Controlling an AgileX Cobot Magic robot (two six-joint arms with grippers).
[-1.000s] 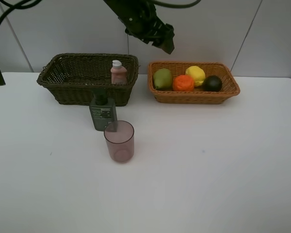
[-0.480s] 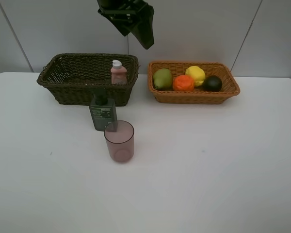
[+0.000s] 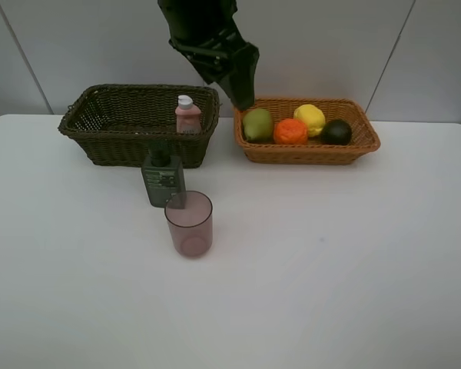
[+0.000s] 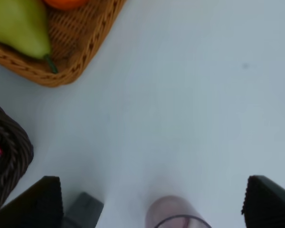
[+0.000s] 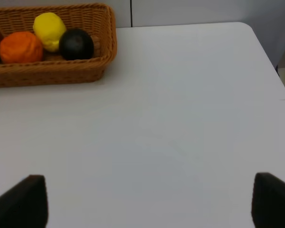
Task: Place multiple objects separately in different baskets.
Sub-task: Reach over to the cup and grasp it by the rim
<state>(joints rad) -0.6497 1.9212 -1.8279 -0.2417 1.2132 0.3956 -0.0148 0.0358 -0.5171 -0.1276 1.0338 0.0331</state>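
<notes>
- Our left gripper [image 4: 153,202] hangs high over the gap between the two baskets, jaws spread wide with nothing in them. Our right gripper [image 5: 146,199] is likewise wide and empty, out over the bare white table [image 3: 330,277].
- The main hazard, as we judge it, is crowding. The translucent pink cup [image 3: 189,224] stands just in front of the dark green pump bottle [image 3: 163,181] — touching or nearly so, we cannot tell which. Wide jaws coming down on either one could topple the other.
- The bottle also stands close to the front wall of the deep dark brown-green wicker basket [image 3: 100,131]. A finger lowered behind it might catch the weave and drag the basket.
- The cup looks light, smooth and thin-walled, so an off-centre squeeze could tip it or let it slip out.
- The cup is upright, mouth up, rose-tinted and see-through, and empty as far as we can see. The bottle is squat and dark, with a pale label and a pump head on top.
- Already in baskets: a small pink white-capped bottle [image 3: 187,115] stands upright in the dark basket, at the end nearest its neighbour. The green pear [image 3: 257,124], orange [image 3: 290,131], yellow lemon [image 3: 310,118] and dark green round fruit [image 3: 336,132] lie together in the shallow light orange-tan wicker basket [image 3: 365,144].
</notes>
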